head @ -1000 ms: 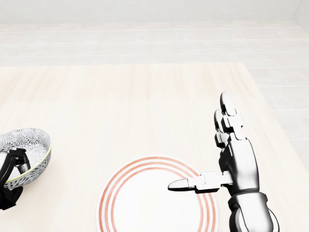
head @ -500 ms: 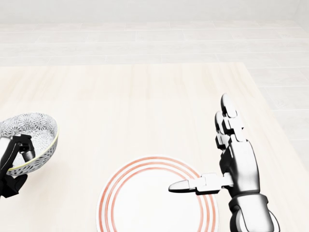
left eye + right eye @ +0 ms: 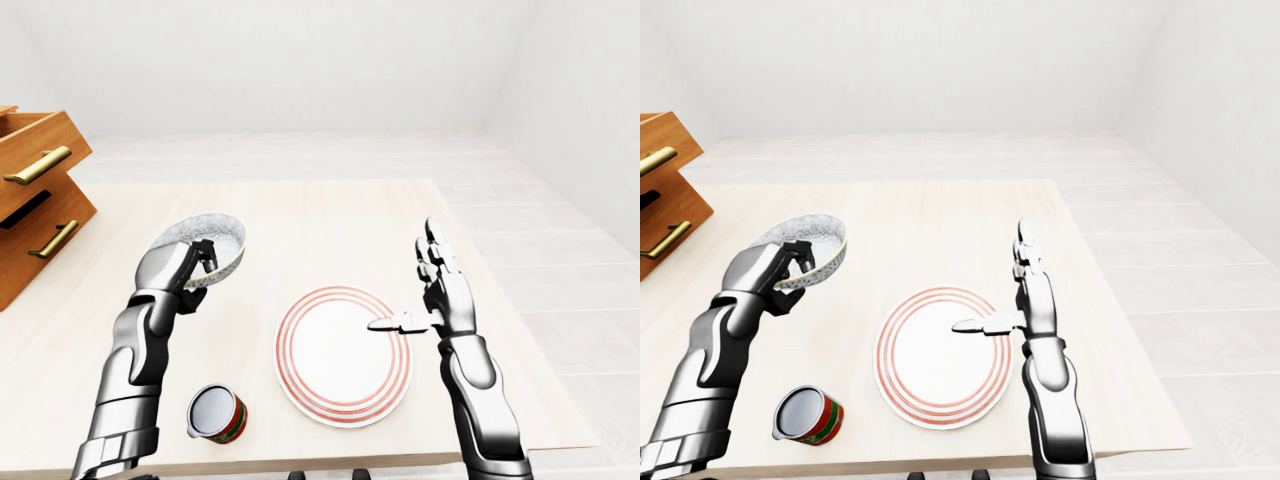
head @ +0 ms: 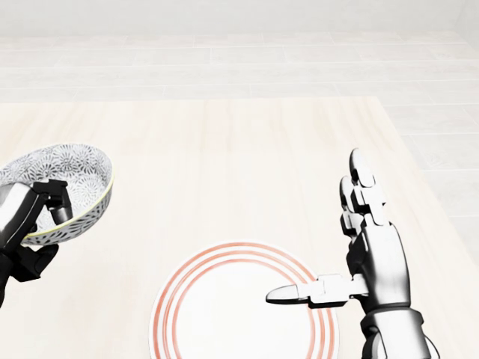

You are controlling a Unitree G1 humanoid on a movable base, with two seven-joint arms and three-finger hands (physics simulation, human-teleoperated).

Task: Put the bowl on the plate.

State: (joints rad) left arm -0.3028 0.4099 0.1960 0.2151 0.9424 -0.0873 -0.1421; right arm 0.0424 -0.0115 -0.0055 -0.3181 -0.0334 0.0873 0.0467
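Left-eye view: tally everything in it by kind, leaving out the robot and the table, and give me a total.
bowl: 1
plate: 1
cup: 1
drawer cabinet: 1
Total: 4

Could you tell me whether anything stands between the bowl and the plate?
Bare table only between bowl and plate. The right hand, open, pokes its thumb over the plate's right rim; the can sits aside.
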